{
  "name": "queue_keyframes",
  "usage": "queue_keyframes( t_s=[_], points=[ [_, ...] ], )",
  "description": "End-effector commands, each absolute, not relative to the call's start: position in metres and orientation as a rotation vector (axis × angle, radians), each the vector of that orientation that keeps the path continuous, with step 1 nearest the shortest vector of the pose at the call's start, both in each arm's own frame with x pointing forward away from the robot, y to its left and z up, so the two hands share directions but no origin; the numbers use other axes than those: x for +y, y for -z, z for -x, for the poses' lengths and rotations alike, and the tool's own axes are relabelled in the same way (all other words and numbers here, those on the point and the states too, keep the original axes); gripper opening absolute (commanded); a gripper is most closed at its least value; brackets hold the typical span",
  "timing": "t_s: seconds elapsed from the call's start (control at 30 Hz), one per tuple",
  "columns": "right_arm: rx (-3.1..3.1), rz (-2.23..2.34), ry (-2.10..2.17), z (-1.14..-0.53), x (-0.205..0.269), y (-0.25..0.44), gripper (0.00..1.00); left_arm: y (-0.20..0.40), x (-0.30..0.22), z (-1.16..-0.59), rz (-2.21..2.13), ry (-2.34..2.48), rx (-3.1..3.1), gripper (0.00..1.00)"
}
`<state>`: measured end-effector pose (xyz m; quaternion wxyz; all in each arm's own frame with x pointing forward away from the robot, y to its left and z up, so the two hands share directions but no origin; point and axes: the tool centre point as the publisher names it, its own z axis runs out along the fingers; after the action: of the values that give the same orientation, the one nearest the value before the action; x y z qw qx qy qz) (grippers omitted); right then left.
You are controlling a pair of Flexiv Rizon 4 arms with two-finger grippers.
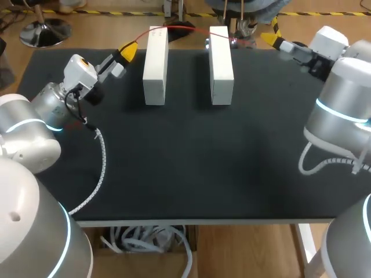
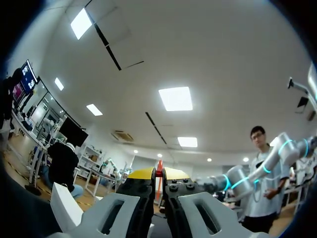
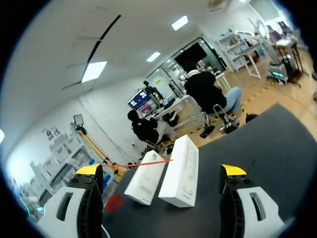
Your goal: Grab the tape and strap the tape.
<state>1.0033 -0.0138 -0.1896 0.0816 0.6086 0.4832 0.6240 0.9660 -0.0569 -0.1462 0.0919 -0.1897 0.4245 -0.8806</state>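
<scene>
A thin red tape stretches from my left gripper over the far ends of two white blocks to a red roll at the table's back edge. The left gripper is shut on the tape's end; in the left wrist view the red strip shows between its closed yellow tips. My right gripper hangs open at the back right, beside the roll and apart from it. From the right wrist, the tape, both blocks and the roll lie ahead of the open gripper.
The black table is bare in front of the blocks. A white coiled cable trails from my left arm across the table's left side.
</scene>
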Motion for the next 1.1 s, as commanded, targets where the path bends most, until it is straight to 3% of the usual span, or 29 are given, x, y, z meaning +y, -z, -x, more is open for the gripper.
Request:
queue_keyframes(
  t_s=[0.03, 1.1],
  points=[
    [1.110, -1.957, -2.023, -0.995, -0.006, 0.192, 1.00, 0.147, -0.057, -0.966, 0.562, 2.616, 1.258, 0.00],
    [1.078, -2.048, -2.226, -0.989, 0.017, 0.198, 1.00, 0.147, -0.057, -0.966, 0.562, 2.616, 1.258, 0.00]
  ],
)
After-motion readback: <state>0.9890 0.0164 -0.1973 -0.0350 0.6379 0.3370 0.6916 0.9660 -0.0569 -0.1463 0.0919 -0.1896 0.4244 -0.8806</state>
